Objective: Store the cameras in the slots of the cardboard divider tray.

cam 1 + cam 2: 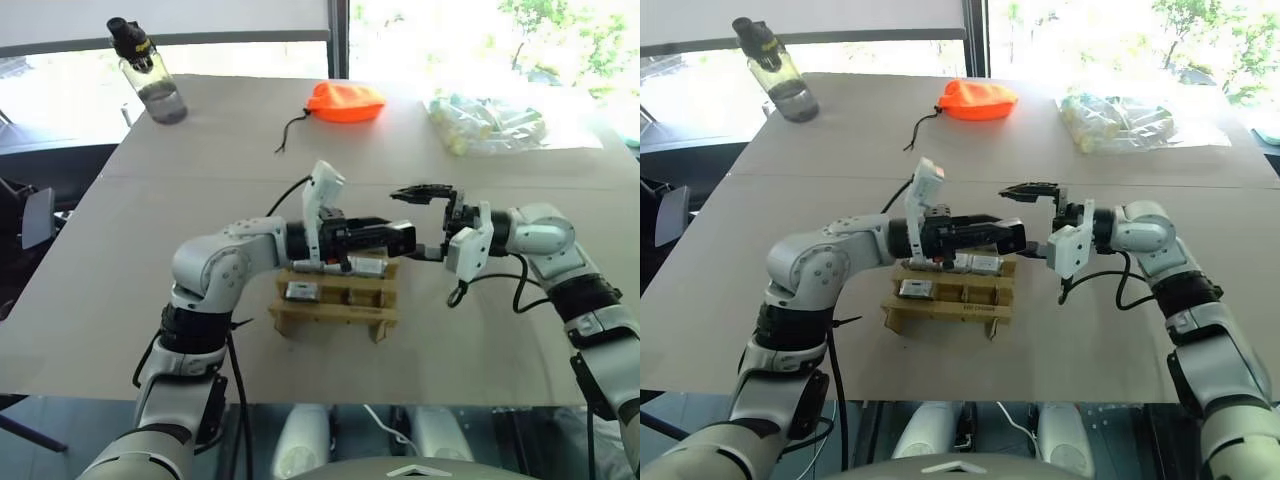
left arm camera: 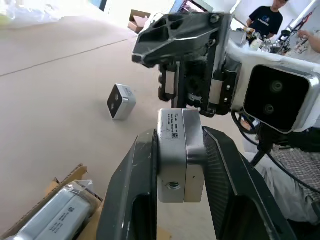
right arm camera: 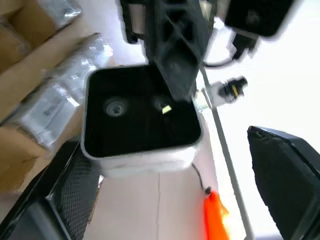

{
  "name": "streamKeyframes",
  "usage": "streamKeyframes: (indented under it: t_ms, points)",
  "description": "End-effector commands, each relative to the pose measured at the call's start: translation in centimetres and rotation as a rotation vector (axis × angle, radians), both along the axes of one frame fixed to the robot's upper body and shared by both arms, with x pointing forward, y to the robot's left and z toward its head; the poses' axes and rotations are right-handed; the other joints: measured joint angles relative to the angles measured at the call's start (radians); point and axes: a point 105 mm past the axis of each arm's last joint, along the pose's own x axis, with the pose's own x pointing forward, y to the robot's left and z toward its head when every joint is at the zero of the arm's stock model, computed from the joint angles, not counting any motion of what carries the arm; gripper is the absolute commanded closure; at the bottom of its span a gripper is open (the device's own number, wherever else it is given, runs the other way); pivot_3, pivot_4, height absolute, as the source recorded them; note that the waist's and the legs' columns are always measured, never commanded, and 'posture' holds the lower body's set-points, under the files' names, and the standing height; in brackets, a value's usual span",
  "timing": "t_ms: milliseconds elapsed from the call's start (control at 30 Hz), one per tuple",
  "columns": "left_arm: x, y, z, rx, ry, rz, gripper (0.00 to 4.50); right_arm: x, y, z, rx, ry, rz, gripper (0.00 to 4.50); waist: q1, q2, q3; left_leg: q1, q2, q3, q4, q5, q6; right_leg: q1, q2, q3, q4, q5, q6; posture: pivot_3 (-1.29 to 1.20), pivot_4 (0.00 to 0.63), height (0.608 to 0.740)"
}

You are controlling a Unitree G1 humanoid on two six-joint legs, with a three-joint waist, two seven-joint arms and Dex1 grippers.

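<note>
My left gripper point(image 2: 180, 136) is shut on a silver-grey camera point(image 2: 180, 150) and holds it level above the tan cardboard divider tray point(image 1: 335, 312). My right gripper point(image 1: 424, 224) faces it from the right, open, with its fingers point(image 3: 282, 175) spread above and below the held camera's dark end point(image 3: 140, 110). At least three cameras point(image 1: 303, 291) lie in the tray's slots, one of them in clear wrap point(image 2: 57, 217). Another camera point(image 2: 121, 101) lies loose on the table.
A water bottle point(image 1: 150, 75) stands at the far left of the table. An orange pouch point(image 1: 345, 101) with a cord lies at the far middle, and a clear bag of pale items point(image 1: 487, 120) at the far right. People stand in the background.
</note>
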Motion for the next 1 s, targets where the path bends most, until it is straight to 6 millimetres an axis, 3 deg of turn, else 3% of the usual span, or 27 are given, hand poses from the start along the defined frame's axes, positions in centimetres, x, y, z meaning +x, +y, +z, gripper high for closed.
streamKeyframes:
  t_ms: [33, 133, 267, 400, 567, 667, 833, 1000]
  points:
    - [-0.4, 0.4, 0.8, -0.007, -0.040, -0.009, 3.80, 1.0, -4.3, 1.1, 0.249, 0.219, -0.140, 0.03, 0.004, 0.000, 0.000, 0.000, 0.000, 0.000, 0.000, 0.000, 0.000, 0.000, -0.001, -0.001, 0.000, 0.000, 0.000, 0.00, 0.150, 0.726]
    - [-0.2, 1.3, 1.4, -0.011, -0.052, 0.006, 3.80, 0.3, -7.8, -0.8, 0.321, 0.417, -0.202, 0.03, 0.003, 0.000, 0.000, -0.002, -0.002, -0.002, 0.000, 0.000, 0.000, 0.000, -0.003, -0.003, -0.001, 0.000, 0.000, 0.00, 0.150, 0.726]
    - [-1.1, 2.4, 1.5, 0.004, -0.072, -0.030, 3.80, -2.3, -10.7, -2.9, 0.272, 0.572, -0.182, 0.03, -0.004, 0.000, 0.000, -0.001, -0.002, -0.002, -0.001, 0.000, 0.000, 0.000, -0.003, -0.003, -0.001, 0.000, 0.000, 0.00, 0.150, 0.726]
    - [-2.1, 3.5, 1.6, 0.026, -0.107, -0.061, 3.80, -4.4, -12.9, -3.2, 0.282, 0.716, -0.150, 0.03, -0.008, 0.001, 0.001, 0.001, 0.000, -0.002, -0.002, 0.000, 0.000, 0.000, 0.001, -0.001, 0.000, 0.000, 0.000, 0.00, 0.150, 0.726]
    - [-3.6, 5.6, 1.9, 0.110, -0.296, -0.129, 3.80, -9.0, -15.6, -4.2, 0.185, 0.826, -0.061, 0.03, 0.000, 0.001, 0.001, 0.001, 0.000, -0.002, -0.002, 0.000, 0.000, 0.001, 0.001, -0.001, -0.001, 0.000, 0.000, 0.00, 0.150, 0.726]
    - [-3.3, 6.4, 1.6, 0.173, -0.378, -0.129, 3.80, -10.2, -16.1, -4.3, 0.171, 0.933, -0.020, 0.03, 0.000, 0.001, 0.001, 0.001, -0.001, -0.001, -0.001, 0.000, 0.000, 0.001, 0.001, -0.001, -0.001, 0.000, 0.000, 0.00, 0.150, 0.726]
    - [-3.4, 6.5, 1.3, 0.209, -0.469, -0.166, 3.80, -10.5, -16.1, -4.1, 0.155, 0.873, -0.008, 0.03, 0.001, 0.001, 0.001, 0.001, -0.001, 0.000, -0.001, -0.001, 0.001, 0.001, 0.001, 0.000, -0.001, 0.000, 0.000, 0.00, 0.150, 0.726]
    - [-4.2, 7.0, -1.0, 0.288, -0.502, -0.275, 3.80, -10.3, -16.2, -4.2, 0.142, 0.865, -0.015, 0.03, 0.000, 0.001, 0.001, 0.001, -0.001, 0.000, -0.001, -0.001, 0.001, 0.001, 0.002, 0.000, -0.002, 0.000, 0.000, 0.00, 0.150, 0.726]
